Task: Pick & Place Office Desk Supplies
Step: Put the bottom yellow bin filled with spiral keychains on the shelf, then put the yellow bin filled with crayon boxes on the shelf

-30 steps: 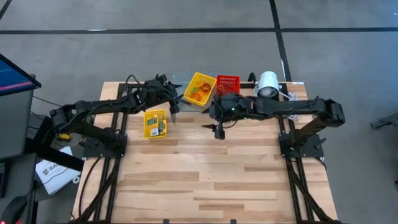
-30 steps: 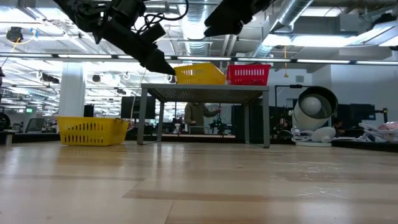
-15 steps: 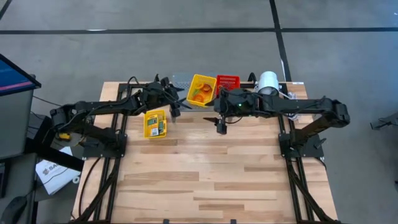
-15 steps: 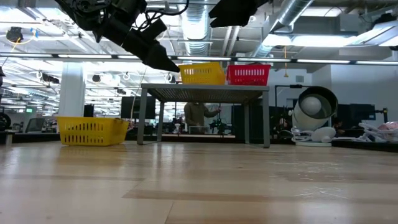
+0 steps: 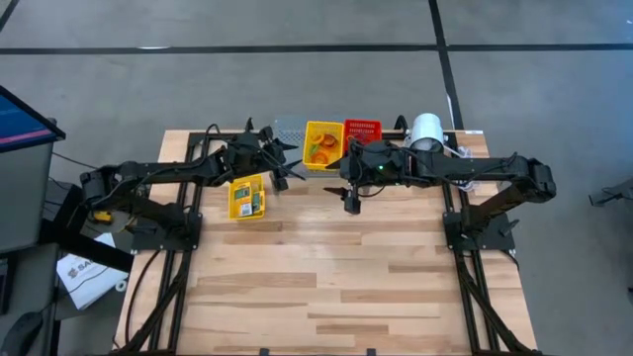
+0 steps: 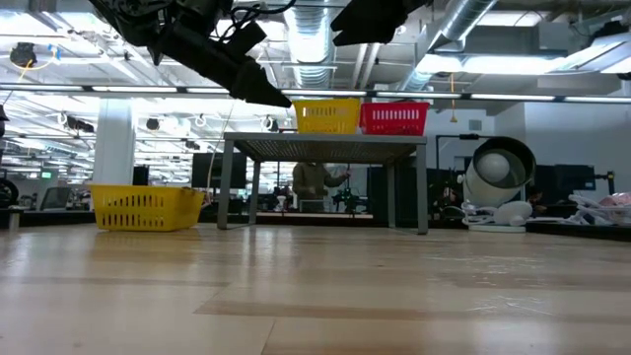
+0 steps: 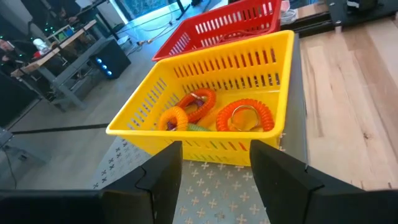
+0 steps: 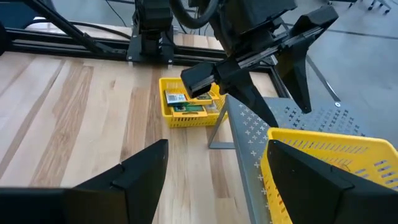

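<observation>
Both grippers hover empty, jaws spread, beside the yellow basket point(image 5: 323, 144) of rubber bands point(image 7: 244, 116) on the stand point(image 7: 249, 193), likely just set there.

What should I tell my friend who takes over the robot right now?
Left hand: open, empty, raised just to the left of the yellow basket on the grey stand.
Right hand: open, empty, raised over the table near the stand.
Things: orange and red rubber bands lie in that yellow basket, beside the red basket. Crayon boxes sit in a second yellow basket on the table.
Done: those items are binned.
Left: cannot tell; no loose supplies show.
</observation>
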`<state>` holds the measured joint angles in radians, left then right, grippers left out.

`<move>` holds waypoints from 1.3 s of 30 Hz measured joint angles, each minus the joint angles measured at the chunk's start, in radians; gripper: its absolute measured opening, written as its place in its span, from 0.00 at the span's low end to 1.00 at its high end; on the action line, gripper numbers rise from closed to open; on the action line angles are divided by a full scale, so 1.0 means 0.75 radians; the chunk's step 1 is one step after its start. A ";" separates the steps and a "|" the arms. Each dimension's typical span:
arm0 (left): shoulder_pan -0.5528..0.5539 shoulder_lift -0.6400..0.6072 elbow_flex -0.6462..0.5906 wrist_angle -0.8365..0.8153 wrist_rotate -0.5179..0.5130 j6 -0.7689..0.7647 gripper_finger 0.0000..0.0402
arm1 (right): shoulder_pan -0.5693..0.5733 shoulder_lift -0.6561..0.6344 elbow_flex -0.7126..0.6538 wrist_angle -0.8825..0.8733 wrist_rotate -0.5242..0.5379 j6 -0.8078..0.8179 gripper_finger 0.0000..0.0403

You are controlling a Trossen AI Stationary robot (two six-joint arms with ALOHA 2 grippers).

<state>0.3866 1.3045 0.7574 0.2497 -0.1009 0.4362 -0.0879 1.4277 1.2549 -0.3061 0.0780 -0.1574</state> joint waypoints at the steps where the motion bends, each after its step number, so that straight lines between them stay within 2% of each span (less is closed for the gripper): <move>1: -0.001 0.000 0.000 0.000 0.000 0.000 0.45 | 0.000 0.000 0.000 0.000 0.000 0.001 0.67; 4: -0.001 -0.006 0.001 -0.021 -0.008 0.000 0.45 | 0.000 0.000 0.000 -0.003 0.000 0.011 0.67; 7: -0.003 -0.058 0.001 -0.111 -0.070 0.000 0.45 | 0.000 0.000 0.000 -0.029 0.000 0.025 0.67; 11: -0.035 -0.198 0.001 -0.308 -0.173 -0.004 0.45 | 0.005 0.000 0.000 -0.041 -0.001 0.025 0.67; 14: -0.080 -0.324 0.003 -0.454 -0.186 -0.041 0.45 | 0.004 0.000 0.000 -0.035 -0.002 0.024 0.67; 19: -0.175 -0.485 0.003 -0.738 -0.206 -0.164 0.45 | 0.012 0.000 0.000 -0.011 -0.002 0.004 0.67; 23: -0.254 -0.536 -0.002 -0.892 -0.218 -0.313 0.45 | 0.040 0.000 0.000 0.009 -0.003 0.001 0.67; 29: -0.327 -0.554 -0.014 -0.762 -0.082 -0.453 0.45 | 0.095 0.001 0.000 0.010 -0.002 0.014 0.67; 34: -0.331 -0.624 -0.201 -0.388 0.019 -0.461 0.45 | 0.146 0.001 0.000 0.010 -0.002 0.043 0.67; 39: -0.331 -0.762 -0.336 -0.302 0.021 -0.514 0.45 | 0.183 0.000 0.000 -0.005 -0.001 0.046 0.67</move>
<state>0.1383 0.7333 0.5055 0.0232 -0.0852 0.0508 0.0495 1.4277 1.2550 -0.3095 0.0772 -0.1229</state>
